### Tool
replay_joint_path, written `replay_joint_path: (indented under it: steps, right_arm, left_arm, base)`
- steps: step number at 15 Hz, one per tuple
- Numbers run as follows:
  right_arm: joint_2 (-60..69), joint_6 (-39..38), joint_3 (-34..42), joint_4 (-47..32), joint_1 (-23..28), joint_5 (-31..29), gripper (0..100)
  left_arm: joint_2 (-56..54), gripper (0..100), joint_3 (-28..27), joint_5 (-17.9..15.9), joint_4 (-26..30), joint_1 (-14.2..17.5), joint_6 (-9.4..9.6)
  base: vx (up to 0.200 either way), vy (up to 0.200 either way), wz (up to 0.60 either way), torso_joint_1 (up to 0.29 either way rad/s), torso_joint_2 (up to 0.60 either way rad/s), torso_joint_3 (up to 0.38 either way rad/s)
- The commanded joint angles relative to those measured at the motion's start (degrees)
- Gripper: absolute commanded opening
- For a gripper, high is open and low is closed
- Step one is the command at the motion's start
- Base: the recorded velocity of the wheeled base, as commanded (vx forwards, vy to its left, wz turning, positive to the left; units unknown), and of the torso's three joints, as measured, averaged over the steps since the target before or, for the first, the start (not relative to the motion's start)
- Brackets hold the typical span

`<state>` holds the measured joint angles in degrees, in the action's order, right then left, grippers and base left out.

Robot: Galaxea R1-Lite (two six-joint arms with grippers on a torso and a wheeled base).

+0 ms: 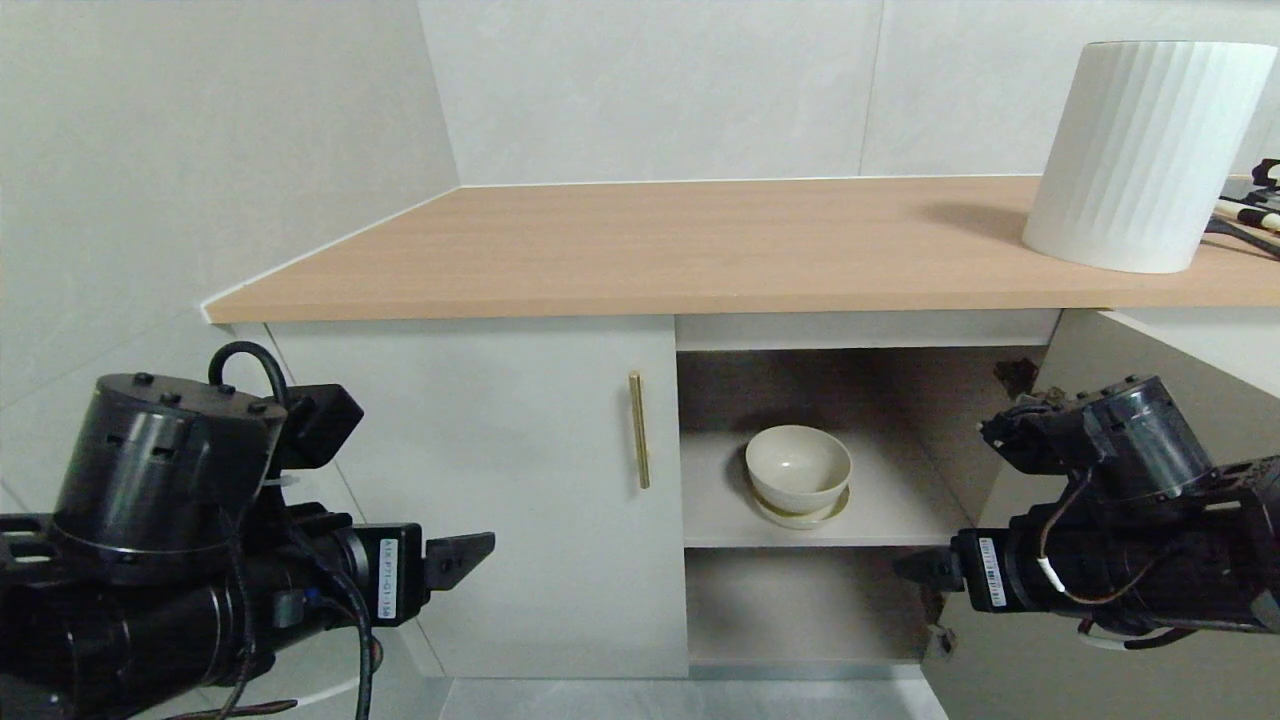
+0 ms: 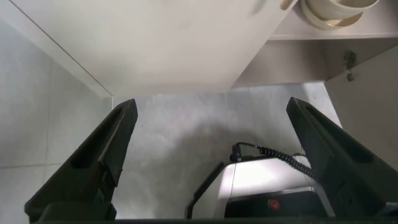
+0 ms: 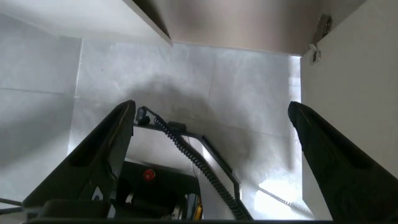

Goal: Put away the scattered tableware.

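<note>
No legible text; left wrist label [image 1: 388,578], right wrist label [image 1: 990,572], print probably too small.

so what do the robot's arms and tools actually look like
The left arm and right arm are black, with fat cylindrical joints, loose black cables and a white printed label near each wrist. The left tool and right tool each have two dark wedge-shaped fingers.

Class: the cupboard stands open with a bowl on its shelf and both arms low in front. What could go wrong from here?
1. The bowl sits on a plate near the shelf's front edge; adding more tableware could push both off.
2. The right gripper hangs close to the open door; a swing might strike it.
3. The tall white container stands beside the utensils on the counter; reaching for them could tip it.
</note>
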<state>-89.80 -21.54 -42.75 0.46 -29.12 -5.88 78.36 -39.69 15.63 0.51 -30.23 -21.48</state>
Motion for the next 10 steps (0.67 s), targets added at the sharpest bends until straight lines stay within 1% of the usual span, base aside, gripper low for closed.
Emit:
replay_joint_path:
  steps: [1,3,10]
  right_arm:
    - [0.85,0.01,0.21,-0.02,-0.94,-0.1,100]
    - [0.76,0.1,0.39,-0.02,-1.2,-0.36,100]
    - [0.67,0.18,0.48,-0.11,-1.2,-0.45,100]
  left_arm:
    - [1.62,100,0.05,0.02,-0.25,-0.09,-0.14]
    - [2.23,100,0.23,0.19,-0.69,-0.7,-0.14]
    - [3.11,100,0.23,0.28,-0.69,-0.7,-0.14]
  base:
    - [0.0,0.0,0.0,0.0,0.0,0.0]
    - [-0.2,0.0,0.0,0.01,0.0,-0.002]
    - [-0.2,0.0,0.0,0.006,0.0,0.003]
